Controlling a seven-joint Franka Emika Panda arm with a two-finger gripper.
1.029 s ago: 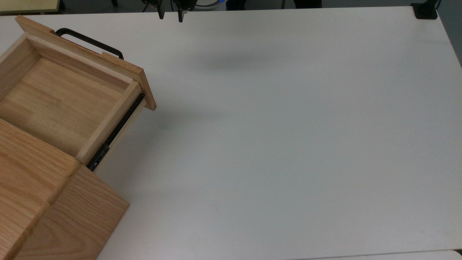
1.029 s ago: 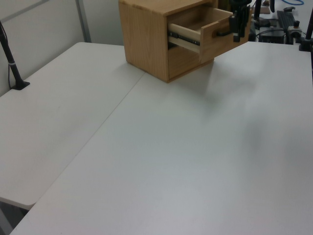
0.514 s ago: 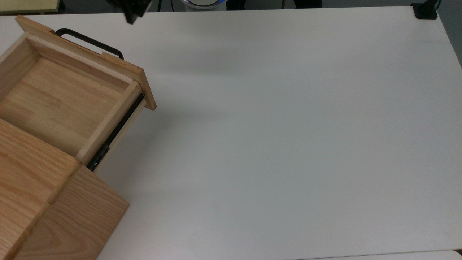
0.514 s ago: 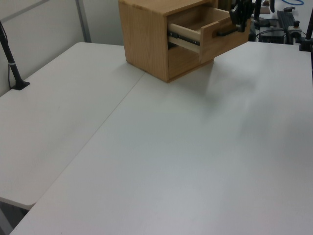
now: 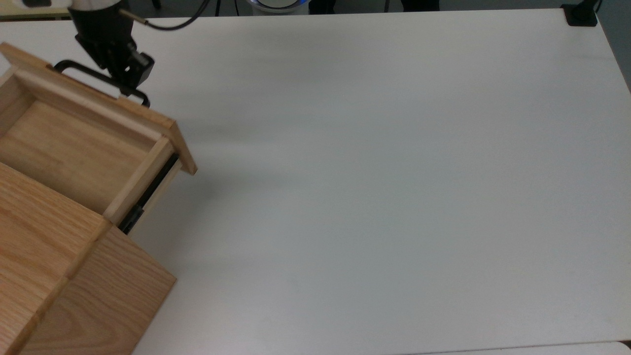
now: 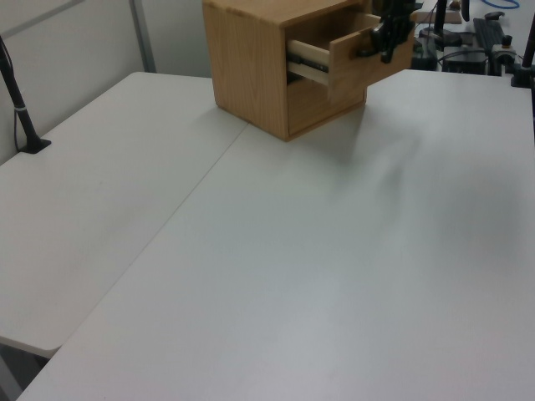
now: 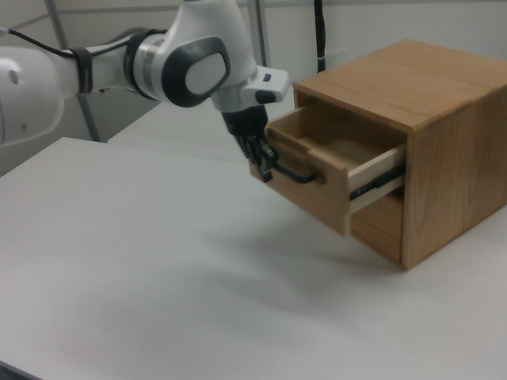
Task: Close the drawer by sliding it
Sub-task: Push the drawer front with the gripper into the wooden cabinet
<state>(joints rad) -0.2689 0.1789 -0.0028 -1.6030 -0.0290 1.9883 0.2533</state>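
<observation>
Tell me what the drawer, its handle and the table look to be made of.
Drawer: light wood, probably oak or oak veneer, with visible grain and a smooth matt finish.
Handle: a thin black bar, likely painted metal; it could be plastic.
Table: a plain white, smooth, faintly sheened top, probably laminate or plastic.

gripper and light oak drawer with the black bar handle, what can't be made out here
- Black two-finger gripper: it can be made out, and it is shut.
- Light oak wooden drawer: the top view's left edge cuts off its far side.
- Black bar handle: part lies behind the gripper in the top view.
</observation>
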